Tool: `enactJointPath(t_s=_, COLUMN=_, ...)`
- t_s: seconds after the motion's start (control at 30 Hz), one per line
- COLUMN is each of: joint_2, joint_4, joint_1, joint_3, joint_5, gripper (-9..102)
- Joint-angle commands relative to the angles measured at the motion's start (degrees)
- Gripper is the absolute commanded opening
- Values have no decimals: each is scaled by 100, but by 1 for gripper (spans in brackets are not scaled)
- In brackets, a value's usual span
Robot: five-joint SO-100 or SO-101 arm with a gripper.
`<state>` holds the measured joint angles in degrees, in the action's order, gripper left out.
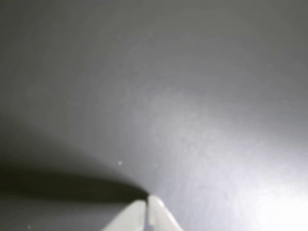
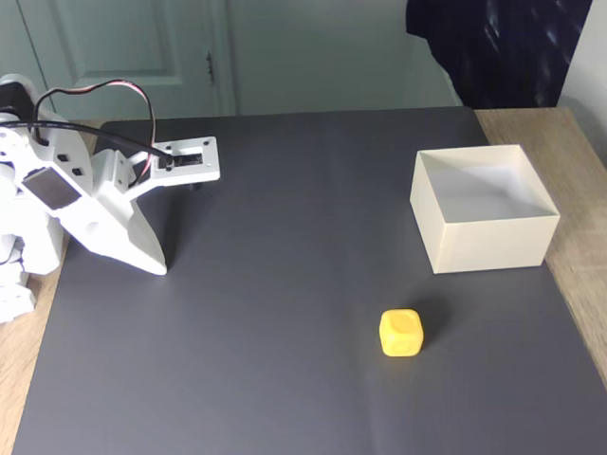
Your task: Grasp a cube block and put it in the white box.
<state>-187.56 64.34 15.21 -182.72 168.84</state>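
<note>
Nothing is done yet: the cube block (image 2: 401,333) sits on the mat at five o'clock, untouched. The white box (image 2: 493,242) waits empty at three o'clock, while the gripper (image 1: 146,201), fingers pressed together, rests far off at nine.

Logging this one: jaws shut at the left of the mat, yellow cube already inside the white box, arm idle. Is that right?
Not quite. In the fixed view the cube block sits on the dark mat, in front of the white box and apart from it; the box is empty. The rest holds: the gripper rests at the left of the mat, and the wrist view shows its jaws closed together.
</note>
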Motion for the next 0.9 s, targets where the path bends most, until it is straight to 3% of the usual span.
enactJointPath(t_s=0.0, joint_2=-44, joint_4=35, joint_1=18, joint_3=26, joint_5=-35, gripper=0)
enactJointPath(t_s=0.57, joint_2=-44, joint_4=35, joint_1=211, joint_3=26, joint_5=44, gripper=0)
enactJointPath(t_s=0.7, joint_2=-44, joint_4=-123, joint_1=149, joint_3=26, joint_5=580, gripper=0)
enactJointPath(t_s=0.87, joint_2=-44, joint_4=-563, joint_1=62, joint_3=35, joint_5=431, gripper=0)
